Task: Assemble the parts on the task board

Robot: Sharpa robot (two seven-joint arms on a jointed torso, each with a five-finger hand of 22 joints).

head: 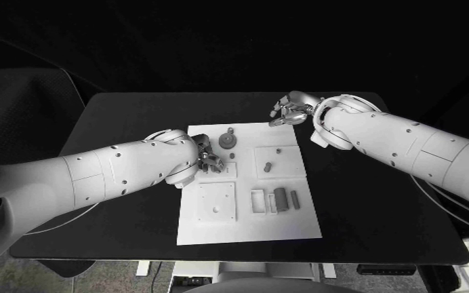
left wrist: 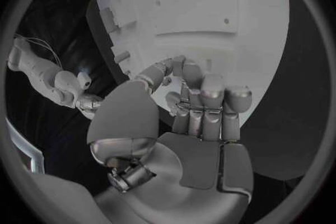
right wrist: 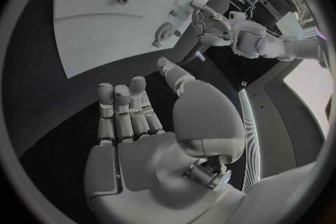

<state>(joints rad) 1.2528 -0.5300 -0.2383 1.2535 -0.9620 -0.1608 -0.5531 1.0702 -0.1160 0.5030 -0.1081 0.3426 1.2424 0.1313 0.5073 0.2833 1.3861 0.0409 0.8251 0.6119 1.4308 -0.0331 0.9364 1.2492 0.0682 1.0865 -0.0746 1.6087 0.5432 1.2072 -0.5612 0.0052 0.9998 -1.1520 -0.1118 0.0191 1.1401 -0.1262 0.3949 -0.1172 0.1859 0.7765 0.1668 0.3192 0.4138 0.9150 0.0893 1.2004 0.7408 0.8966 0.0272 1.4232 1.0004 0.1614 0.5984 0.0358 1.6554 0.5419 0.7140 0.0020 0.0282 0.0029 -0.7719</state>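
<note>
Looking down from the head camera, you see the flat white rectangular task board (head: 249,228) lying in the middle of the black surface (head: 371,205). Nearest you on the board are a raised square panel with small holes (head: 215,203) on its left side and, to the right of it, a shallow open tray (head: 258,201) with two dark grey oblong parts (head: 281,198) lying just beside it.

Farther in, your left robot hand (head: 206,157) sits over the board's left edge. Its fingers are curled in over a small square pad (head: 228,169), but you cannot tell whether anything is pinched between them. In the left wrist view that hand's fingers (left wrist: 203,95) are bent together above the white board, with small parts close to the fingertips. A small grey upright peg (head: 268,167) stands in the square plate to the right, apart from this hand. Just beyond the hand, a round dark grey part (head: 227,142) rests on the board, near the fingers but not touching them.

Farthest out, your right robot hand (head: 289,112) hovers over the black surface just past the board's far right corner. Its fingers are loosely spread and hold nothing, as the right wrist view confirms (right wrist: 133,117).
</note>
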